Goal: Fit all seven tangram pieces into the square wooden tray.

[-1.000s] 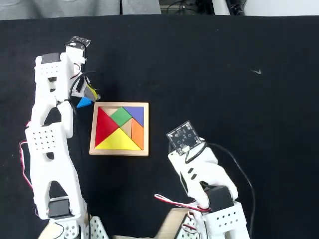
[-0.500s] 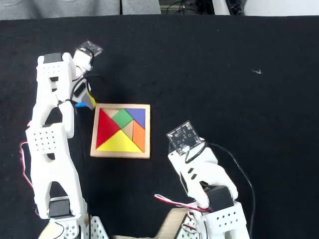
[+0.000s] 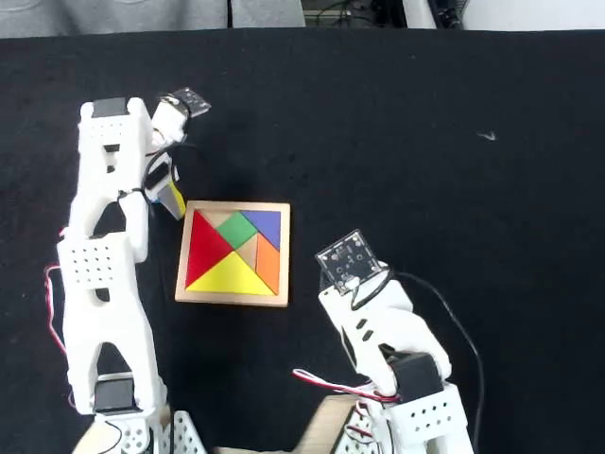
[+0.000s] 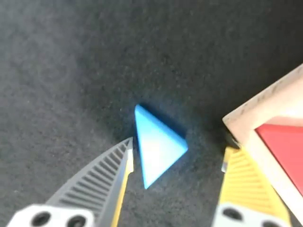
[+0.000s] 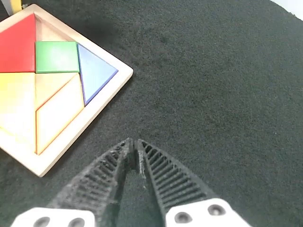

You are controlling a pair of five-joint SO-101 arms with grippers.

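**Blue triangle lies between spread claw fingers, outside the tray**

The small, blue, smooth-faced triangular piece [image 4: 156, 146] lies flat on the matte black, felt-like table cover [image 3: 425, 189], just off one corner of the square, pale wooden tray [image 3: 236, 205]. The left gripper [image 4: 177, 150] is spread wide and straddles the piece. Its ribbed grey and yellow finger is close against one edge, its yellow finger by the tray corner, and it has hold of nothing.

Inside the tray sit a large red triangle [image 3: 203, 251], a large yellow triangle [image 3: 230, 277], a green square [image 3: 238, 229], a violet-blue triangle [image 3: 267, 225] and an orange parallelogram [image 3: 268, 265].

The right gripper [image 5: 134, 144], with black ridged fingers pressed together and empty, hangs over the cover just beside the tray.
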